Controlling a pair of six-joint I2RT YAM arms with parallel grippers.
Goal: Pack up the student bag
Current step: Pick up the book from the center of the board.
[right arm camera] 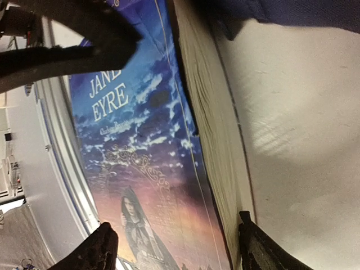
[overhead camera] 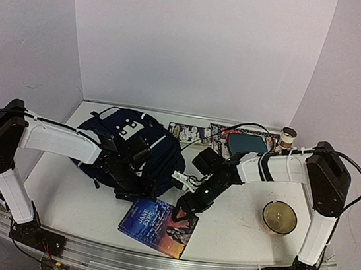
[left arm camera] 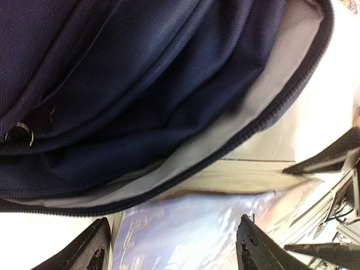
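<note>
Left claw (overhead camera: 134, 177) hangs over the near edge of the student bag (overhead camera: 129, 147). From its wrist camera I see this left claw (left arm camera: 171, 254) with the fingers wide apart and nothing between them. The student bag (left arm camera: 140, 84) lies at the back left part of the surface (overhead camera: 73, 191), dark navy with white patches. Its zipper mouth is open toward me and shows a grey lining.

Just in front of this mouth lies a book (overhead camera: 158, 227), flat, with the cover up. In the left wrist view the page edge of the book (left arm camera: 247, 177) is right below the zipper edge; I cannot tell if they touch.

On my right side, the right claw (overhead camera: 184, 209) is low at the right corner of the book. In its own camera the right claw (right arm camera: 177, 250) is also spread. One finger is over the cover, where I read "JANE EYRE" on the book (right arm camera: 140, 169), and the other is over the bare surface, with the page edge between them. I cannot tell if the fingers touch the book.

Farther back on the right there is a patterned mat (overhead camera: 215, 133) with a dark teal pouch (overhead camera: 246, 144) on it. A round dish (overhead camera: 279, 217), yellowish inside, sits apart near the right arm.
</note>
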